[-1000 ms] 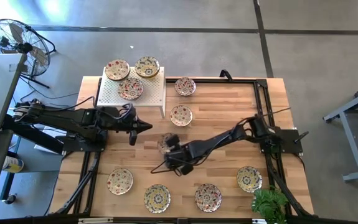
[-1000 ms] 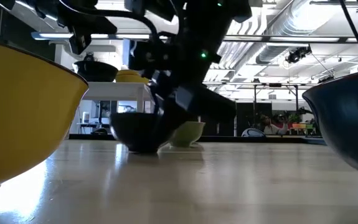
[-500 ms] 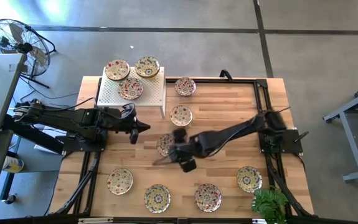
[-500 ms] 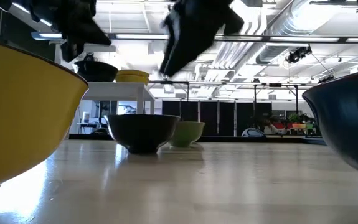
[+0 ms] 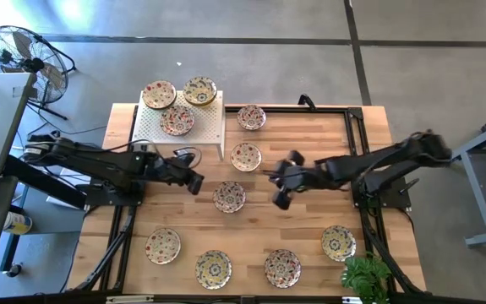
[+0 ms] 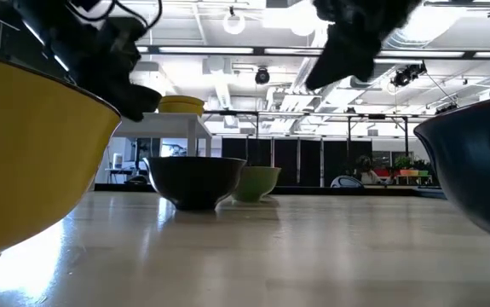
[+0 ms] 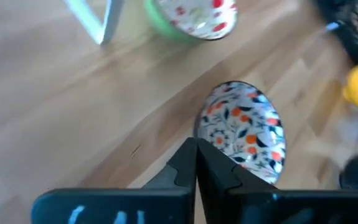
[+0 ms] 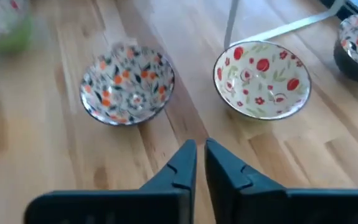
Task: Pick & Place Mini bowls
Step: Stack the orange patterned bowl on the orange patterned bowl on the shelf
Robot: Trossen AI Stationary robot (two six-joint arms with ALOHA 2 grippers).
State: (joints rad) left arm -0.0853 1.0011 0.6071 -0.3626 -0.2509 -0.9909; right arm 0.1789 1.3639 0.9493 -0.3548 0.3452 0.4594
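While both arms hang above the middle of the wooden table (image 5: pixel 310 135), neither holds anything. Seen from overhead, the left gripper (image 5: pixel 195 181) reaches in from the left of the frame, its jaws pressed together, just left of the bowl in the table's centre (image 5: pixel 229 197); its wrist view shows the dark fingers (image 7: pixel 185 163) meeting in front of that orange-flowered bowl. The right gripper (image 5: pixel 276 179) comes in from the right, ending right of the same bowl and below-right of the red-flowered bowl (image 5: pixel 246 156); its wrist view shows the jaws nearly together with only a thin slit between them, gripping nothing.

The mini bowls are spread about: three sit on the white perforated rack (image 5: pixel 217 127) at upper left, two lie just right of the rack, and four run along the lower edge, the rightmost (image 5: pixel 338 242) beside a green plant (image 5: pixel 365 277). A floor fan (image 5: pixel 19 52) stands in the upper left corner, off the table.
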